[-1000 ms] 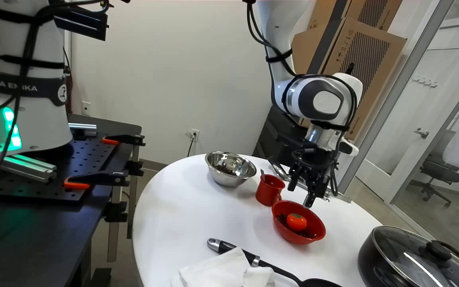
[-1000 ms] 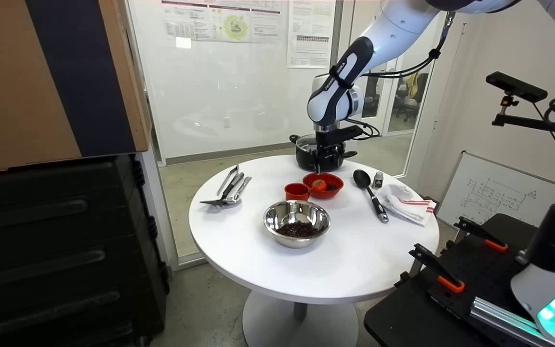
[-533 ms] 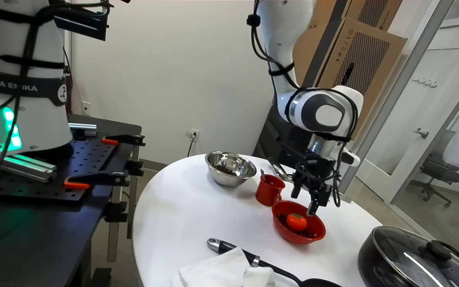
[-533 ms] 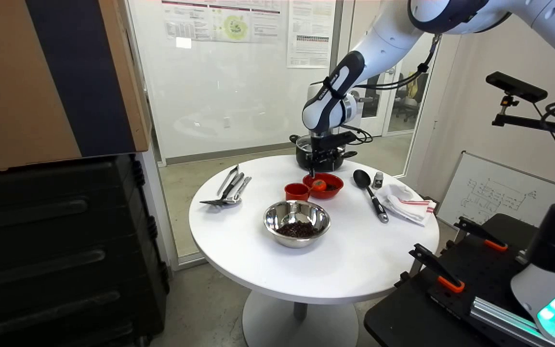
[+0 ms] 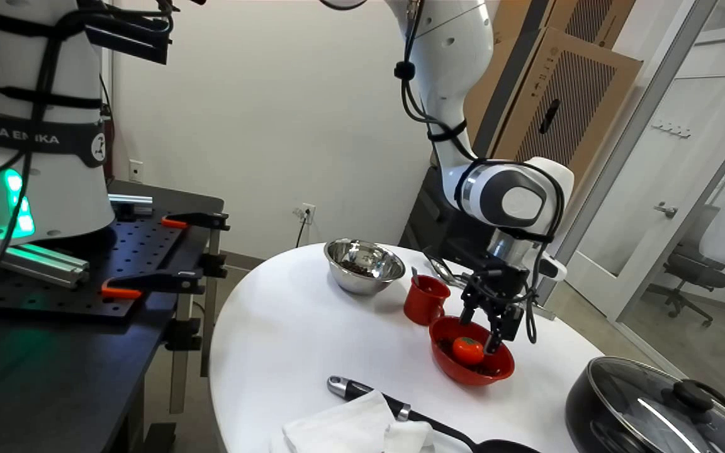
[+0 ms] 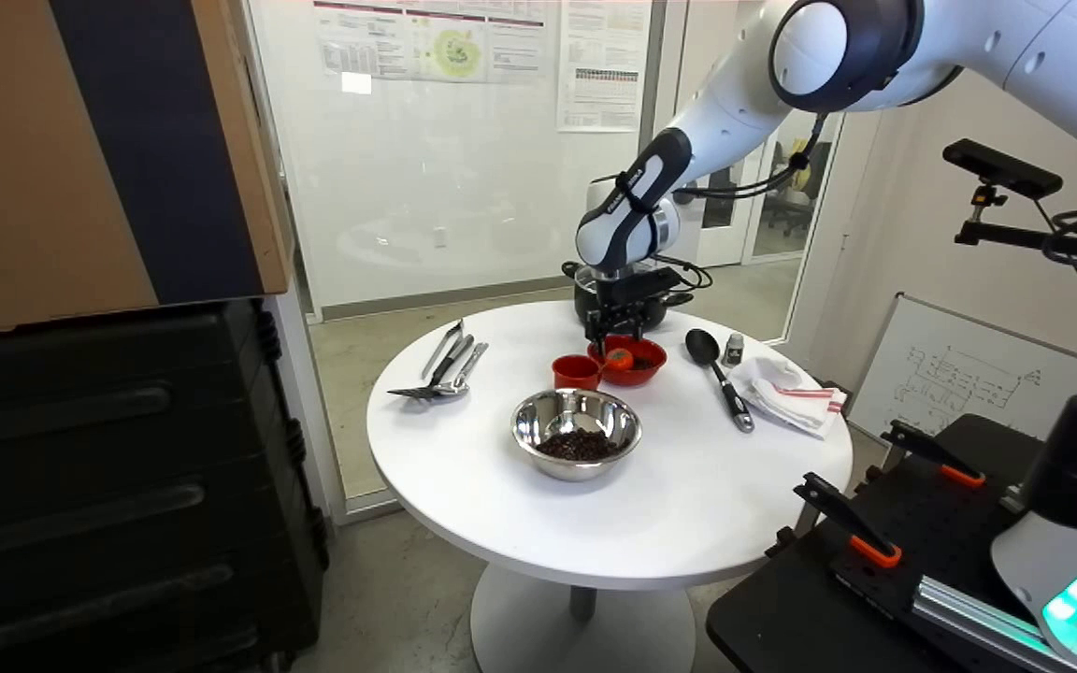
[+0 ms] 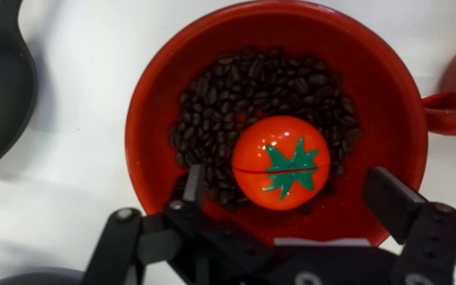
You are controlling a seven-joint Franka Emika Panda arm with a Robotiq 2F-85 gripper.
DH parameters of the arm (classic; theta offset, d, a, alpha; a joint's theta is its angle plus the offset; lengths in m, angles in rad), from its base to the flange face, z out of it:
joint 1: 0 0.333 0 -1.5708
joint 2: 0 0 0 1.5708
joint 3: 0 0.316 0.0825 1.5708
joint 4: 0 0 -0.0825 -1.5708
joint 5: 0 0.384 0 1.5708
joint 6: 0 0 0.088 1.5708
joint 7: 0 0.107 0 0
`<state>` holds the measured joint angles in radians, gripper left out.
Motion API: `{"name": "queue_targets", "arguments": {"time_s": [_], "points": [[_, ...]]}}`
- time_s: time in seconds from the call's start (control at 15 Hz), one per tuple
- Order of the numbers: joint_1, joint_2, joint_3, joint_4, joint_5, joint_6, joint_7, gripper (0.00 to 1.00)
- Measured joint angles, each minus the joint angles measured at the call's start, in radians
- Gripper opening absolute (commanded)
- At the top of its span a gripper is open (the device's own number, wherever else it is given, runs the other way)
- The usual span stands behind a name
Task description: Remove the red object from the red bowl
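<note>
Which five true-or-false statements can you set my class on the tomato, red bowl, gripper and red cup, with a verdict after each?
1. The tomato lies in the red bowl. True.
2. The tomato is the only thing in the red bowl. False: dark beans lie there too.
3. The gripper is open. True.
4. The tomato is plain red all over. False: it bears a green leaf mark.
5. The red cup stands upright. True.

Wrist view close above red bowl (image 7: pixel 388 118)
</note>
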<state>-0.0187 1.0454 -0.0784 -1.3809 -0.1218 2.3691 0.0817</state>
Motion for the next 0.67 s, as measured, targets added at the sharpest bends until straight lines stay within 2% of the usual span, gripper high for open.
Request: {"name": "queue_targets", "arguments": {"time_s": [0.4,0.67], "points": [[0.0,0.055,0.0,0.08,0.005,-0.06,0.003,1.0],[-0.003,0.067,-0.001,0.088,0.011,-0.078,0.006,1.0]]}}
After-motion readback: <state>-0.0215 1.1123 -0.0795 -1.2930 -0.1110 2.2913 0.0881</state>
